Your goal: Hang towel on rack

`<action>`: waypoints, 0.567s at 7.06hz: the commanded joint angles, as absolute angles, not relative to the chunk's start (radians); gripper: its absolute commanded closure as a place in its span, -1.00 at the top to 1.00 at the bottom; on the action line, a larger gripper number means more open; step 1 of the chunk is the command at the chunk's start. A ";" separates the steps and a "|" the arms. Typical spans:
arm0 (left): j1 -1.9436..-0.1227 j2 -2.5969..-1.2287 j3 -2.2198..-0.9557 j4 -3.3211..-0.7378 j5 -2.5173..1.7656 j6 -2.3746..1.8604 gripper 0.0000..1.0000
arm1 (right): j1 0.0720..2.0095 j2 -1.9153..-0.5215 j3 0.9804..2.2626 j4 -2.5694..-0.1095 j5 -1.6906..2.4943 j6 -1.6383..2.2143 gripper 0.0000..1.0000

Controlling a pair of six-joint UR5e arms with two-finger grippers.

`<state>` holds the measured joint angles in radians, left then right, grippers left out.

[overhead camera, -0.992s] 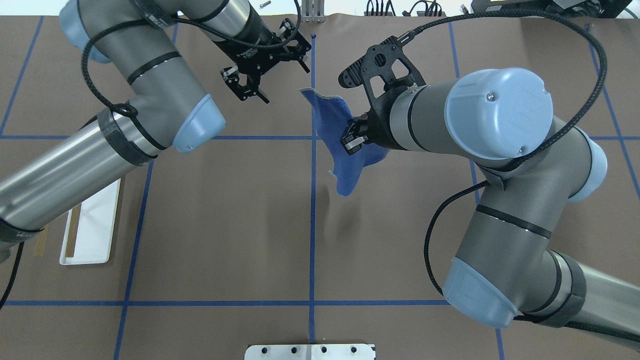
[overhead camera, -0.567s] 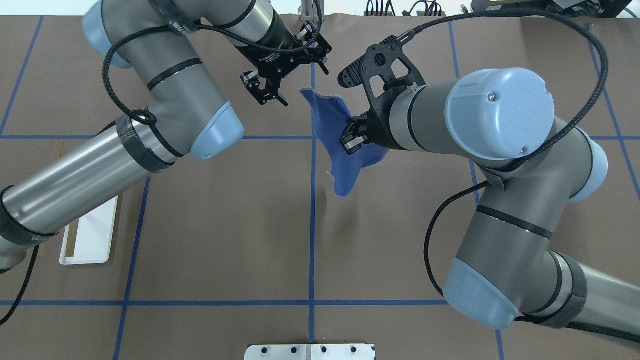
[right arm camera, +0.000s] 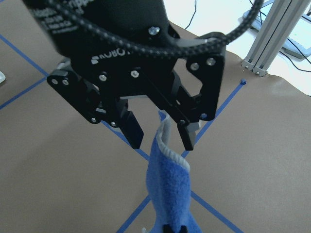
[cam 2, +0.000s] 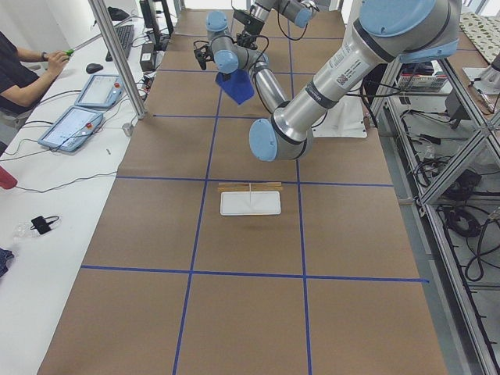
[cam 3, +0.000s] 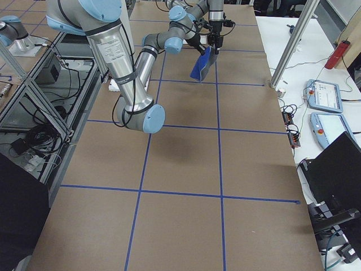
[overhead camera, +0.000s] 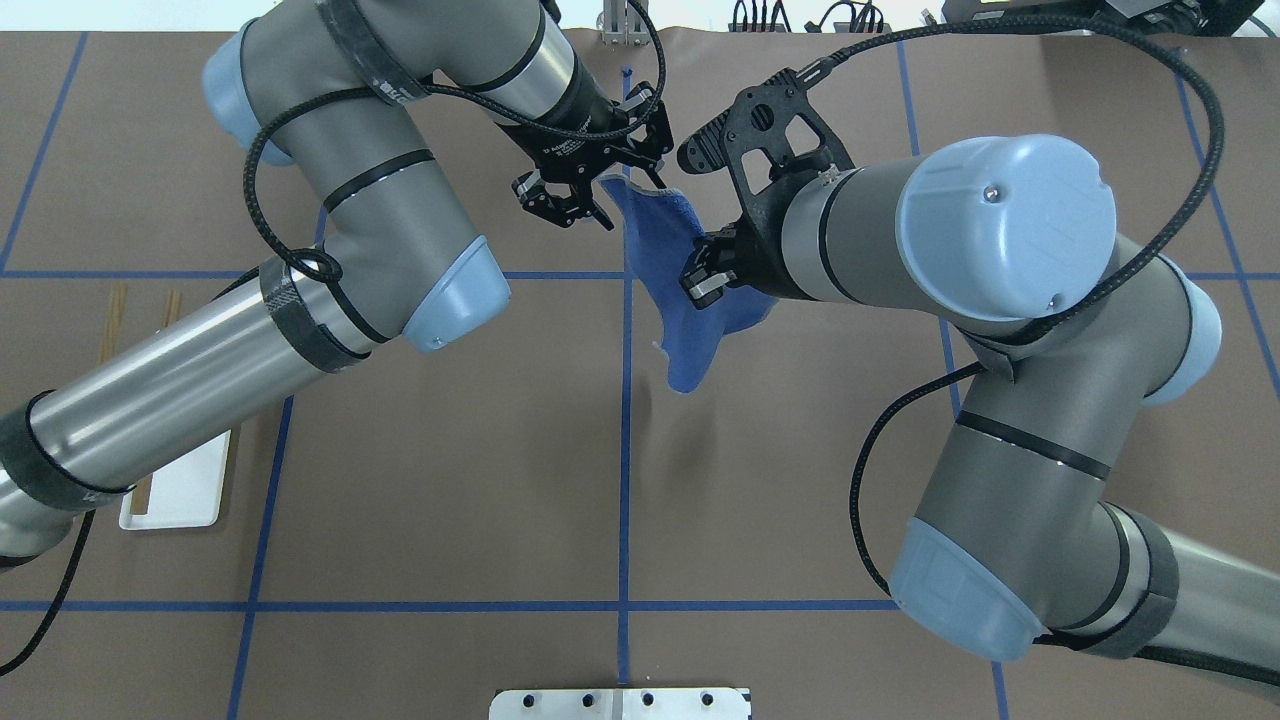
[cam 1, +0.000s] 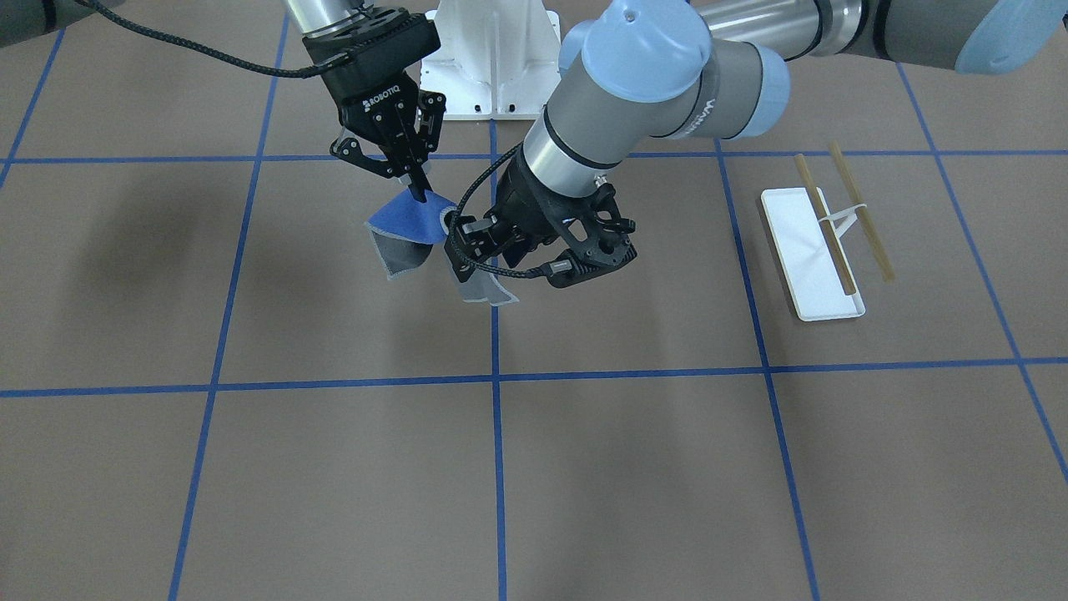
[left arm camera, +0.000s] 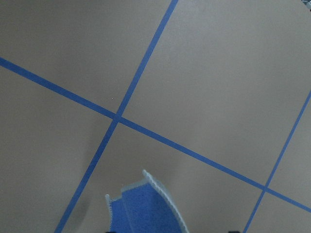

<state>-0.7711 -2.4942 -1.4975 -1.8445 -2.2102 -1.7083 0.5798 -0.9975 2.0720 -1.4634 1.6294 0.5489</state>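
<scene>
Stretching across every view, the brown table (overhead camera: 450, 460) is ruled into squares by blue tape lines (overhead camera: 625, 480). Above its middle, on the side far from the robot, the 2 arms meet. The right arm (overhead camera: 1000, 230) comes in from its own side and the left arm (overhead camera: 370, 200) from the other, with their wrists nearly facing.

Well apart from them, on the robot's left side of the table, stands the rack (cam 1: 813, 259). It has a flat white tray base, a thin white upright and 2 brown rods running lengthwise. In the overhead view most of it is hidden under the left arm.

The towel (overhead camera: 660, 250) hangs in the air just beside the central tape line, clear of the table. Its blue face shows from overhead, and its grey side and pale stitched edge show from the front.

The right gripper (cam 1: 421, 190) is clenched on the towel's upper fold, and the cloth droops below it. The left gripper (right arm camera: 161, 140) stands spread, 1 finger on each side of the towel's raised pale edge, not closed on it. The left wrist view catches only a blue corner at its bottom.
</scene>
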 commanded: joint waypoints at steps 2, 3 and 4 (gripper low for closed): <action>-0.773 -2.490 -1.496 -1.853 -2.207 -1.697 -1.00 | 0.580 -1.003 2.071 -1.460 1.635 0.545 -1.00; -0.776 -2.491 -1.497 -1.853 -2.209 -1.700 -1.00 | 0.581 -1.006 2.071 -1.460 1.637 0.549 -1.00; -0.778 -2.491 -1.499 -1.853 -2.210 -1.704 -1.00 | 0.586 -1.025 2.080 -1.450 1.640 0.564 0.96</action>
<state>-0.7752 -2.4909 -1.4973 -1.8531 -2.2088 -1.6998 0.5821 -1.0090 2.0728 -1.4583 1.6365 0.5513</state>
